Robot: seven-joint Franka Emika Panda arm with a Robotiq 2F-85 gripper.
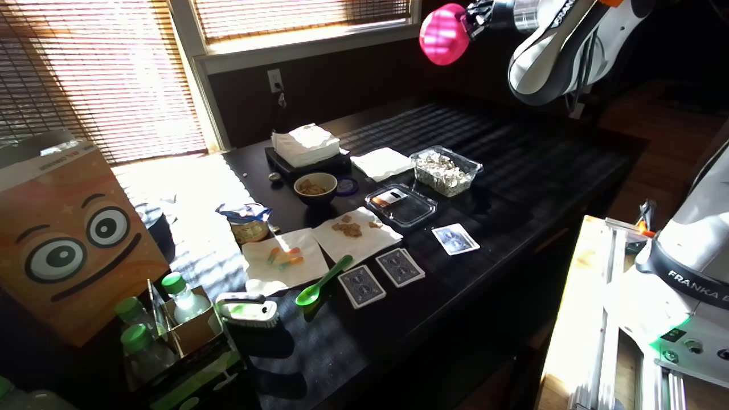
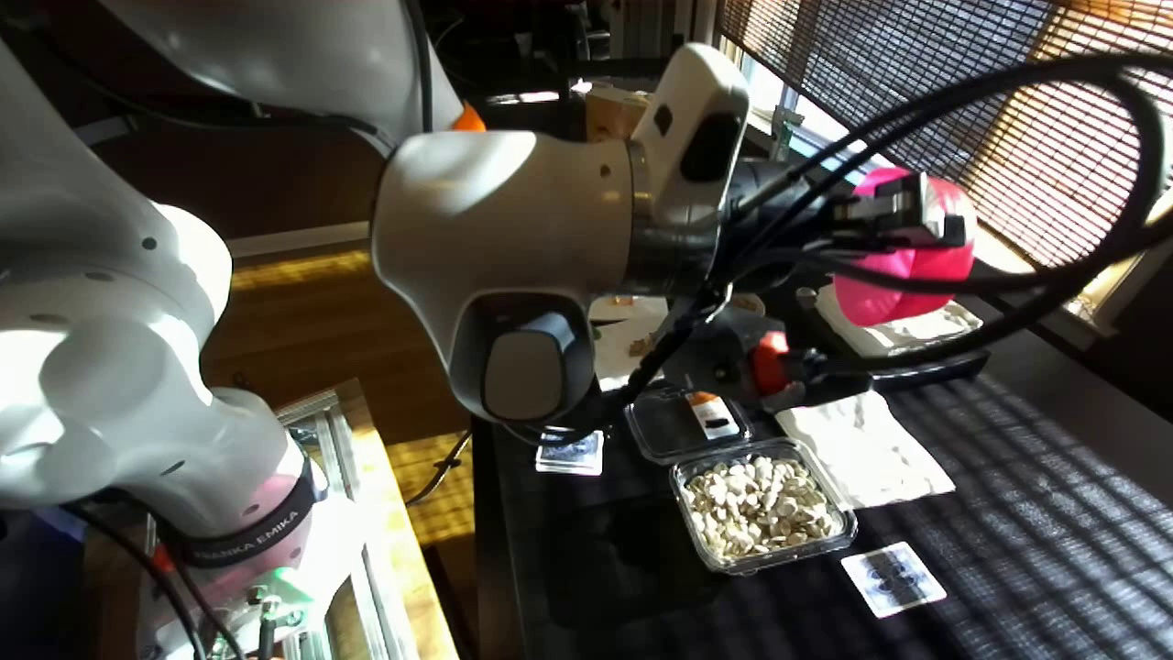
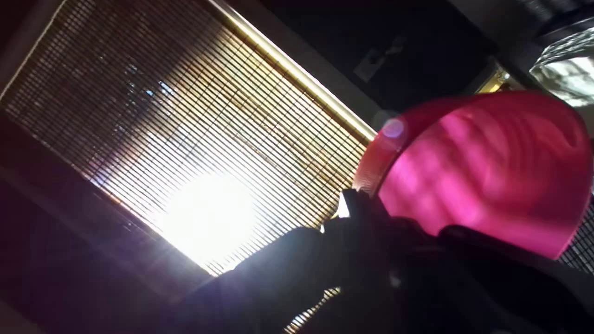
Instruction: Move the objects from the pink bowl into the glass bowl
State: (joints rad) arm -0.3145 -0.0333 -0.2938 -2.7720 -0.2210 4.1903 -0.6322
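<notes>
- The bench (image 1: 529,154) looks hard and smooth, so a light thing set down on it may slide.
- The clear squarish dish (image 2: 795,554) stands upright between the robot-facing edge and the window-side edge, reaching neither. Glass or thin plastic, I cannot tell, so treat it as fragile. Filled, it should sit steady; if it must be shifted, hold a side wall at mid-length rather than a corner.
- The end effector (image 1: 471,21) is raised well above the bench, its fingers drawn together on the wall of the pink bowl (image 1: 443,34), with little more than that wall between them.
- That bowl hangs tipped on its side from the pinch; which edge or corner of the bench is nearest below, I cannot tell. What shows of its inside holds nothing. It looks like smooth, thin plastic: probably light, slippery, slightly springy at the rim and apt to swivel about a single grip. The rim seems the right hold; squeeze modestly and lower it base first.
- The pale flat pieces (image 2: 761,509) heap inside the dish. Likely light, dry and brittle, they suit pouring better than picking; the transfer looks done or nearly so.
</notes>
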